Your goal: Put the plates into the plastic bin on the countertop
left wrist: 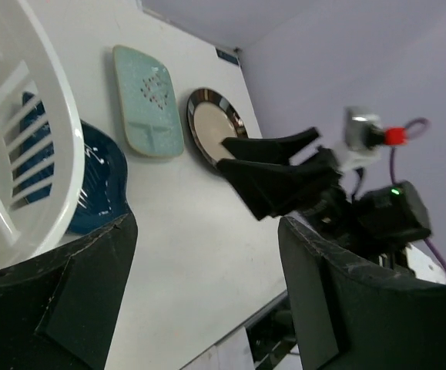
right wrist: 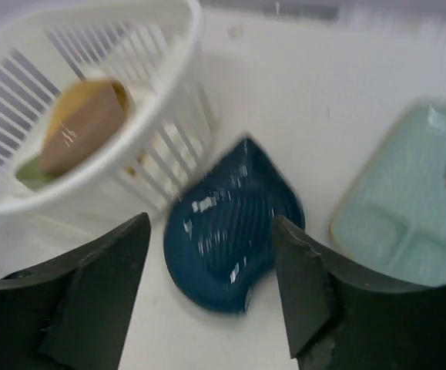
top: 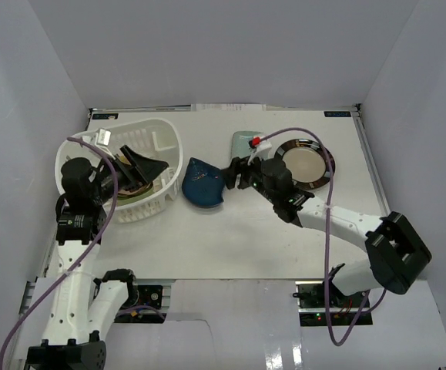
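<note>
Right gripper [right wrist: 211, 258], jaws apart, hangs over the blue leaf-shaped plate [right wrist: 230, 223] beside the plastic bin [right wrist: 172, 54] — seemingly poised to grasp it; left gripper [top: 139, 163], jaws also apart, holds nothing at the bin.

To my left the white slotted bin [top: 161, 139] stands upright on the counter [top: 230, 239]. Inside it I see a brown plate [right wrist: 80, 127] leaning against a yellow plate [right wrist: 92, 91], with a green plate [right wrist: 28, 171] edging out below. A dark blue leaf-shaped plate [top: 203, 183] lies just beside the bin's right wall. Farther right, a pale teal rectangular plate [top: 242, 141] and a round dark-rimmed beige plate [top: 303, 163] lie side by side.
</note>
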Motion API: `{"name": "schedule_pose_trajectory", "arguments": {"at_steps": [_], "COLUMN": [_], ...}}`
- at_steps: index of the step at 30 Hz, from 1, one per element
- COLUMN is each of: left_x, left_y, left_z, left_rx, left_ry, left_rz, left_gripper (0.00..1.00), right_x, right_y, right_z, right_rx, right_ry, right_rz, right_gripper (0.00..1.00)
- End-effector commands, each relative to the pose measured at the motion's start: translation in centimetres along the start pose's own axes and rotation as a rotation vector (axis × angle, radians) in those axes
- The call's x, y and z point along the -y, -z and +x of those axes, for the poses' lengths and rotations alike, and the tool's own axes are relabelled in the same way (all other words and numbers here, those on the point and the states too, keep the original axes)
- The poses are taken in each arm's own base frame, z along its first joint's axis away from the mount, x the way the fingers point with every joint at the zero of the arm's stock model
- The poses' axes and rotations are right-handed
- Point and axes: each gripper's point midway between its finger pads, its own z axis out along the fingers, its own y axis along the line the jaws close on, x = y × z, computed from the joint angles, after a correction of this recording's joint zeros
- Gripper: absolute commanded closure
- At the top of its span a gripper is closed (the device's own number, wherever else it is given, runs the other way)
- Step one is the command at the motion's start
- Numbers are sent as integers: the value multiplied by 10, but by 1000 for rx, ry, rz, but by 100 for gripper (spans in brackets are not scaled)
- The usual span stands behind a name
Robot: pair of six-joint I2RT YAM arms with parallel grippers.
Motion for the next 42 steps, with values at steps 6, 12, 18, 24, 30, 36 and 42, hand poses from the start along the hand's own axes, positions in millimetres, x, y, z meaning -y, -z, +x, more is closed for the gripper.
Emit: {"name": "schedule_pose_trajectory", "arguments": {"at_steps": [6,12,18,24,30,36,42], "left_x": [35,31,9,1,0,0,0], "left_y": [6,22,21,20,21,22,21], "left_z": [78,112,132,143,143,142,140], "left_rx": [-221,-284,-311,-314,-300,-294,-285], "left_ry": [-180,-248,-282,-321,-319,-319,-320], "left_rz": [261,344,327,360,358,355,344], "left_gripper": [13,7,6,4,4,4,4], "right_x": [48,56,56,62,66,69,69], "right_y": [9,-22,-61,-79,-72,-70,-67], "right_z": [131,164,189,186,174,193,203], "right_rx": [-280,-307,-293,-213,-208,-245,-298], "right_ry": [-267,-449,-605,-683,-609,-634,-600], "right_rz": [155,167,168,195,229,248,256], "right_gripper": [27,35,45,75,50,73,48]}}
